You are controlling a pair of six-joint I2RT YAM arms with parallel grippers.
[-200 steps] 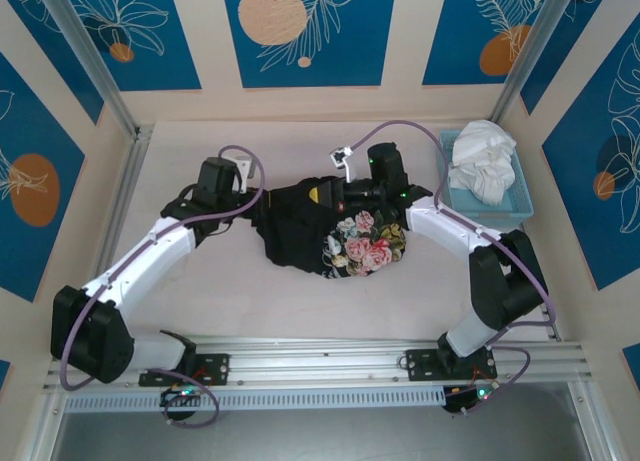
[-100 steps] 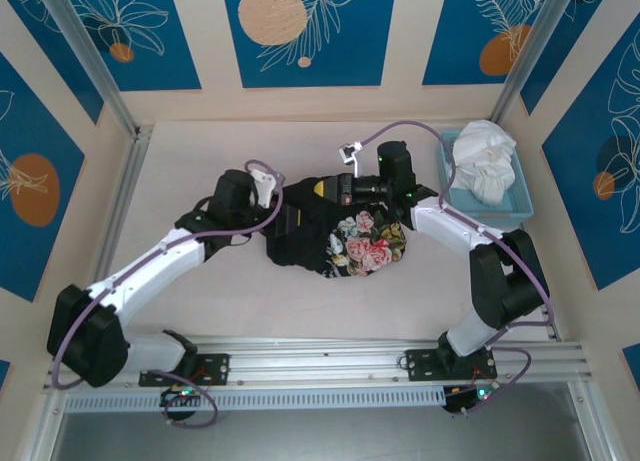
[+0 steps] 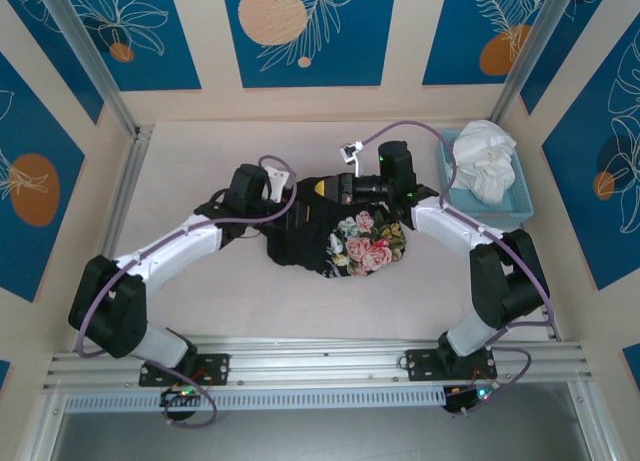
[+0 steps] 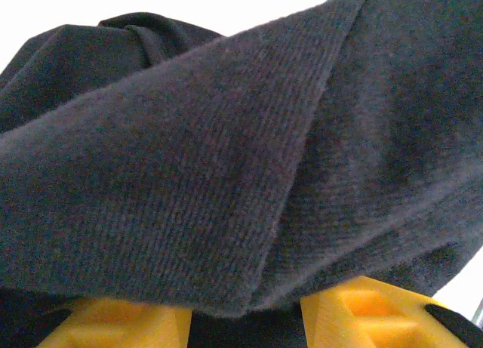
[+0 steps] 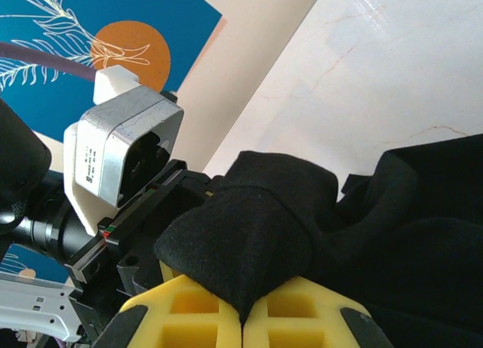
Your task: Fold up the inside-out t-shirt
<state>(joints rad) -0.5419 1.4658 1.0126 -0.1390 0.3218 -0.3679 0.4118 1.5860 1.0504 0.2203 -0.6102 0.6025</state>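
Pale tabletop (image 3: pixel 200 301) carries the bunched black t-shirt (image 3: pixel 300 239), mid-table between our claws. The right claw (image 5: pixel 243 314) pinches its far edge. The left claw (image 4: pixel 245 321) sits under cloth at its left end, and its fingers are part open.

left arm (image 3: pixel 170 249) stretches in from the near left, right arm (image 3: pixel 452 226) bends in from the right, wrists almost meeting mid-table. right gripper (image 5: pixel 243 318) has its fingers pressed together on a fold of shirt (image 5: pixel 249 242); left gripper (image 4: pixel 245 321) has its fingers apart, cloth draped over them.
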